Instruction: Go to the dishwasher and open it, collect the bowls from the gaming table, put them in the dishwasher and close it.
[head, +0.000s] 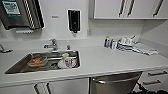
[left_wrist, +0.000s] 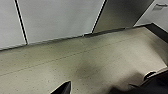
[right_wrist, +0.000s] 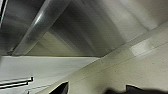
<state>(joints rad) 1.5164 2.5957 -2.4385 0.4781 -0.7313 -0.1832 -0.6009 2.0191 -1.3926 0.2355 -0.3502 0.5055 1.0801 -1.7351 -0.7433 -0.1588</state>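
Note:
The dishwasher (head: 113, 85) sits under the white counter, right of the sink, with a brushed steel front and a bar handle (head: 112, 80) along its top. Its front looks slightly tilted. I cannot tell whether the door is ajar. In the right wrist view the steel front (right_wrist: 82, 27) and the handle (right_wrist: 37, 27) loom close above my right gripper (right_wrist: 97, 90), which is open and holds nothing. My left gripper (left_wrist: 100, 91) hangs open over the speckled floor, in front of the white cabinet doors (left_wrist: 57, 20). The bowls and the gaming table are out of view.
A steel sink (head: 15, 67) holds an orange-brown dish (head: 37, 61) and cups (head: 66, 62), behind it a tap (head: 51, 45). Bottles (head: 107, 42) and cloths (head: 145, 48) stand at the counter's back right. White drawers (head: 156, 76) are right of the dishwasher. Wall cabinets (head: 125, 8) hang above.

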